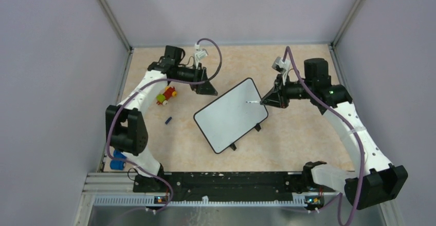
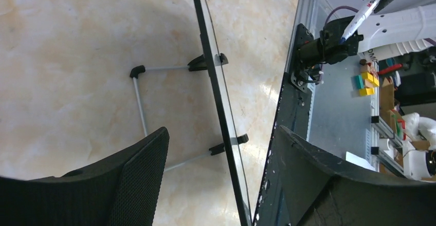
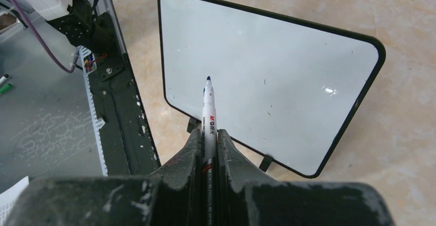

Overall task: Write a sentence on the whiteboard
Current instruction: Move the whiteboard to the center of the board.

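Note:
The whiteboard [image 1: 231,115] stands tilted on its two black feet at the table's middle; its face [image 3: 267,77] is blank, with no sentence on it. My right gripper [image 1: 268,101] is at the board's right edge, shut on a white marker [image 3: 209,110] with a blue tip. The tip points at the board face, well clear of the surface. My left gripper [image 1: 207,88] is just off the middle of the board's far left edge. In the left wrist view it [image 2: 226,185] is open, and the board's thin edge [image 2: 213,82] stands between the wide-apart fingers [image 2: 131,180].
A red, yellow and green toy [image 1: 166,95] and a blue marker cap [image 1: 168,119] lie left of the board. A blue toy car [image 1: 117,160] sits by the left arm's base. A black metal rail [image 1: 231,181] runs along the near edge. Walls enclose three sides.

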